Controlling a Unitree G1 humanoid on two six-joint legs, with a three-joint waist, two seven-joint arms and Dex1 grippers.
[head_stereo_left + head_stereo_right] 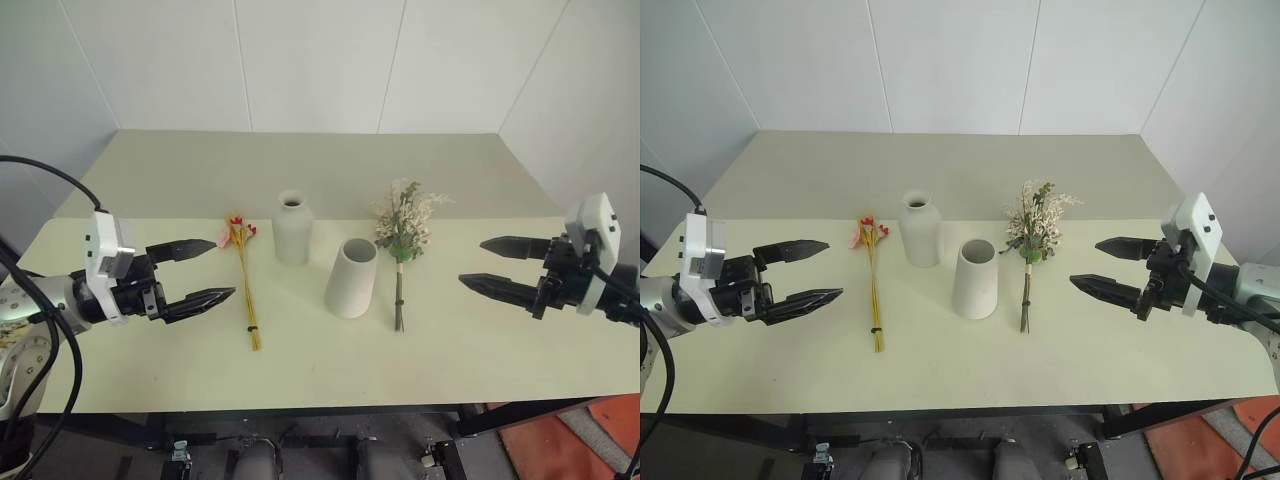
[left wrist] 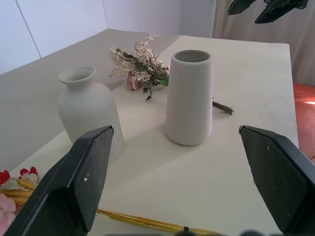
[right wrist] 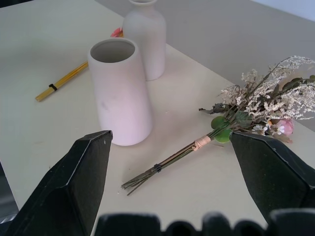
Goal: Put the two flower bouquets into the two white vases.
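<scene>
Well, both bouquets lie flat on the pale counter (image 1: 480, 190) and neither vase has anything in it. Near the middle of the frame stands the short bottle vase (image 1: 292, 228) with its narrow neck, upright, and just to its lower right stands the wide-mouthed vase (image 1: 351, 278), also upright, its open rim showing. They are close together but not touching.

Left of the bottle vase lies the slim bouquet (image 1: 245, 280), yellow stalks running toward the lower edge of the frame, red and pink blossoms at its upper end, a dark tie near the bottom of the stems. Right of the wide-mouthed vase lies the fuller bouquet (image 1: 403, 240), cream sprigs and green leaves at the top, thin stems pointing down the frame; the right wrist view shows a pink rose among its sprigs.

At the left edge, the left hand (image 1: 200, 270) hovers with its two black fingers spread wide, holding nothing, pointing toward the slim bouquet. At the right edge, the right hand (image 1: 490, 265) is likewise spread wide and empty, pointing toward the fuller bouquet, well apart from it.
</scene>
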